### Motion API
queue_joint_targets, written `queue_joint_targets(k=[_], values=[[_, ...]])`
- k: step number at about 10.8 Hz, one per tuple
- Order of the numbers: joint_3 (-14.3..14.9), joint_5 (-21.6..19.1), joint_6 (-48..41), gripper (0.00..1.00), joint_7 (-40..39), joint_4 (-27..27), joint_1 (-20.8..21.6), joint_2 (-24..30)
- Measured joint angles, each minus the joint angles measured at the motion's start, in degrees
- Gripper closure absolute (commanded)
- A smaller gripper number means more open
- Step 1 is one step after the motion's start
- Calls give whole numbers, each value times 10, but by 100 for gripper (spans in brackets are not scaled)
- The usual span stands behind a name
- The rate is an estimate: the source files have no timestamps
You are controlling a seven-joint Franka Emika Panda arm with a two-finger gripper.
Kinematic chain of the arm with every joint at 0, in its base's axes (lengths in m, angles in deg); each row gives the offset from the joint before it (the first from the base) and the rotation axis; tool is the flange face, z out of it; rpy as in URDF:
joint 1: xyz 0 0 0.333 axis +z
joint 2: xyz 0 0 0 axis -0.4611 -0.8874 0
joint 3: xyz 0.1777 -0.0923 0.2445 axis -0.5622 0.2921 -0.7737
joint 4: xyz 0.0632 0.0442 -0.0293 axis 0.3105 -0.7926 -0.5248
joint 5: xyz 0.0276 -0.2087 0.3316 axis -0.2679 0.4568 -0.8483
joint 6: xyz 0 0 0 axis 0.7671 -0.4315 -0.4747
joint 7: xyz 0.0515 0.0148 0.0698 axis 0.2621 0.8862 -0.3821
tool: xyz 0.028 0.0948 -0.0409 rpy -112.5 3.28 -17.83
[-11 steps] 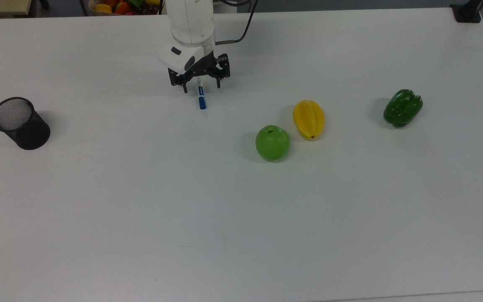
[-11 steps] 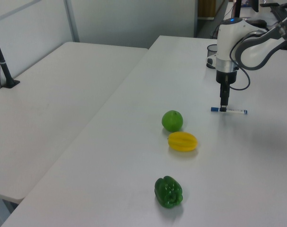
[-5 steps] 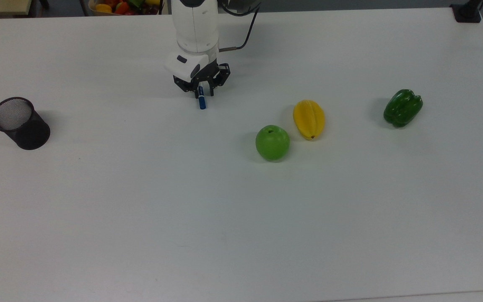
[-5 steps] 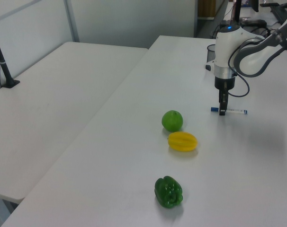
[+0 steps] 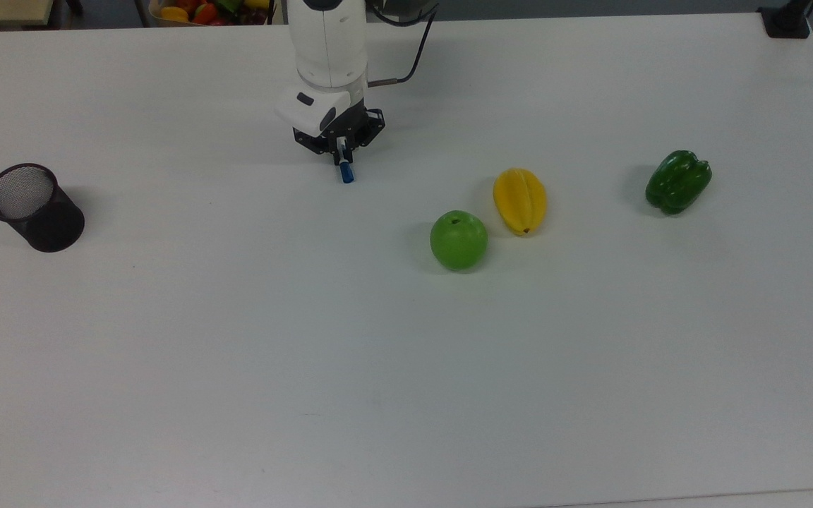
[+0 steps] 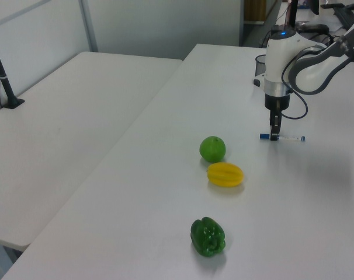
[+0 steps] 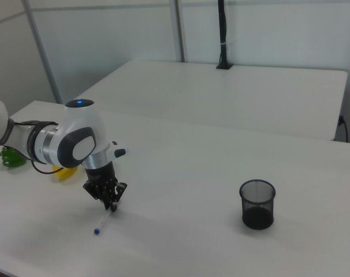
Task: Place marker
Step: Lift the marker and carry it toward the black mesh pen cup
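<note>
Smooth matte white table [image 5: 237,353], broad and rectangular, bearing everything here. Near its far edge in the top view, a glossy white rounded robot arm [image 5: 325,42] pointing straight down, ending in a black angular two-finger gripper [image 5: 341,149]. Fingers drawn close together, pinching the slim white pen-shaped plastic marker [image 5: 344,167] across its barrel. Lying flat on the table at the grip, blue cap end [image 5: 347,175] poking out toward the near edge in the top view; white barrel mostly covered by the gripper body there. In the left view, marker [image 6: 287,137] seen as a thin horizontal line with a blue tip at either end, black fingers [image 6: 274,129] crossing it close to one end. In the right view, gripper [image 7: 111,203] low over the table, marker [image 7: 103,221] slanting out below it, small blue end [image 7: 97,232] nearest the table's front edge. Label band too small to make out.

Toward the top view's left edge, a black wire-mesh cylindrical cup [image 5: 32,207], open mouth showing fine grey weave, standing well apart from the marker. Toward the top view's right side, a shiny round green apple [image 5: 459,240] with a dimpled stem pit, just beside a ribbed yellow starfruit-shaped piece [image 5: 519,200], waxy and elongated. Farther toward the right edge, a dark green glossy lobed bell pepper [image 5: 678,180] on its side. At the top view's upper border, beyond the table's far edge, a container of mixed coloured fruit [image 5: 202,10], cut off by the frame. In the right view, green and yellow items partly hidden behind the arm.
</note>
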Motion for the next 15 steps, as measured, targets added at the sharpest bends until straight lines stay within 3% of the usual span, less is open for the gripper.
queue_joint_targets(k=[4, 6, 11, 15], values=[[2, 0, -8, 100, 2, 6, -9, 22], [2, 0, -56, 100, 3, 34, -17, 47], [9, -24, -254, 100, 10, 211, -31, 66], [63, -59, -301, 100, 10, 307, -32, 67]])
